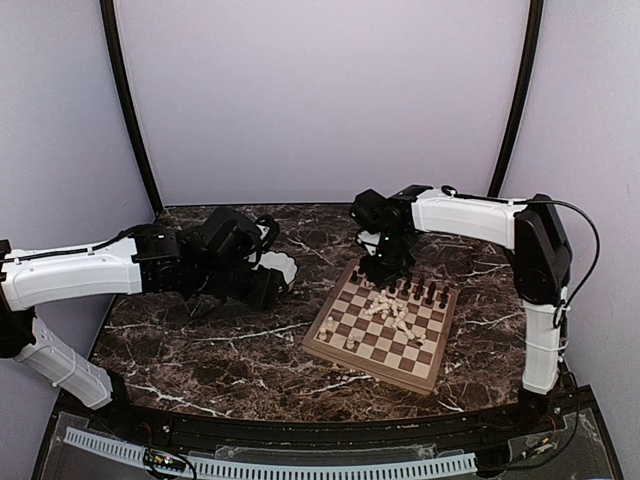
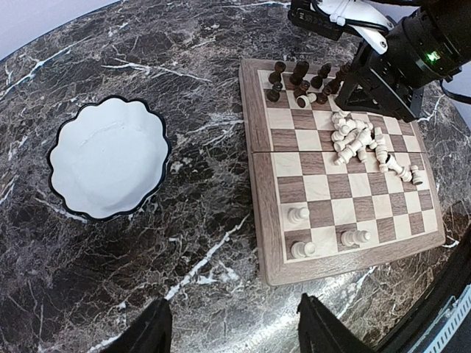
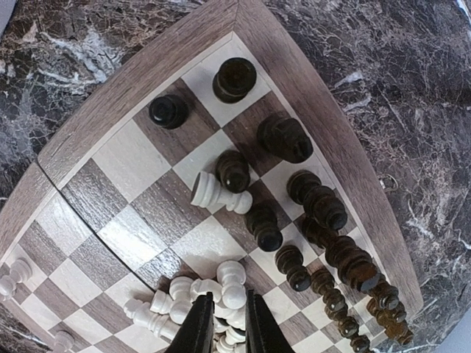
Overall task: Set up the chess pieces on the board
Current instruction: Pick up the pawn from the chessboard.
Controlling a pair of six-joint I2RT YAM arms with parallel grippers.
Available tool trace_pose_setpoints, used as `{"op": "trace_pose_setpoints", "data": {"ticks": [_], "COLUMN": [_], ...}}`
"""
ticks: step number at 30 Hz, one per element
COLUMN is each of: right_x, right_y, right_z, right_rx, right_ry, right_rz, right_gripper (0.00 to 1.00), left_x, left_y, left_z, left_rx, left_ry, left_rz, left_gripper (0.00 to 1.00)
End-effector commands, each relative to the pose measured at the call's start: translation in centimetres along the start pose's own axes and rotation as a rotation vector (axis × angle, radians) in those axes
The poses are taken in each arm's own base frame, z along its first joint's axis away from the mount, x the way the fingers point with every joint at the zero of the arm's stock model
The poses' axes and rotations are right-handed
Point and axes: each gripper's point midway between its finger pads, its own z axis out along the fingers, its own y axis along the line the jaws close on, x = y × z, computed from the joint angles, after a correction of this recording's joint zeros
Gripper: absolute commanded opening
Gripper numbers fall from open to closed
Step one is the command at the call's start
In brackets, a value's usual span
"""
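Two slim fingers of the right gripper stand nearly together over the heap of pale pieces; I cannot tell whether one is pinched between them. At 12 o'clock from the heap a lone pale piece lies toppled, and the dark pieces crowd the rim of the board toward 3 o'clock. Lifting from so tangled a pile could drag neighbours along or knock dark men over. The left gripper gapes empty, with the white bowl at its 10 o'clock. The board lies at 4 o'clock on the marble table.
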Motion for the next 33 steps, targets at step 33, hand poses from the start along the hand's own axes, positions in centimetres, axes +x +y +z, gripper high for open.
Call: {"op": "trace_pose_setpoints", "data": {"ticks": [33], "right_x": [-1.2], "right_y": [1.1], "right_z": [-1.9], "right_rx": [-0.086], "right_ry": [-0.034], "right_rz": [0.02], "right_gripper": [0.06], "left_x": [-1.2], "left_y": [-0.3], "left_z": [0.4], "left_rx": [0.004], "left_ry": [-0.014], "left_rz": [0.006], "left_gripper": [0.61]}}
